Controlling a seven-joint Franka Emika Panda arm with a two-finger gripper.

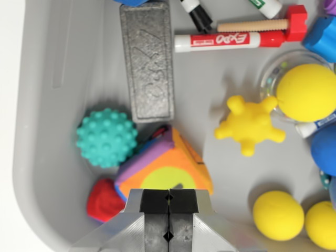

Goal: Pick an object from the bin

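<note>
The grey bin fills the wrist view, its rounded wall running down the left. My gripper enters from the bottom centre, its two black pads pressed together with nothing visible between them. Just beyond the tips lies a soft multicoloured block with orange, purple and yellow-green faces. A teal spiky ball rests to its left, and a red soft piece lies at the lower left. A yellow knobbly toy sits to the right of the block.
A grey eraser block lies upright above the teal ball. A red Expo marker, a wooden peg with a red head and a black marker lie along the top. Yellow balls and blue items crowd the right side.
</note>
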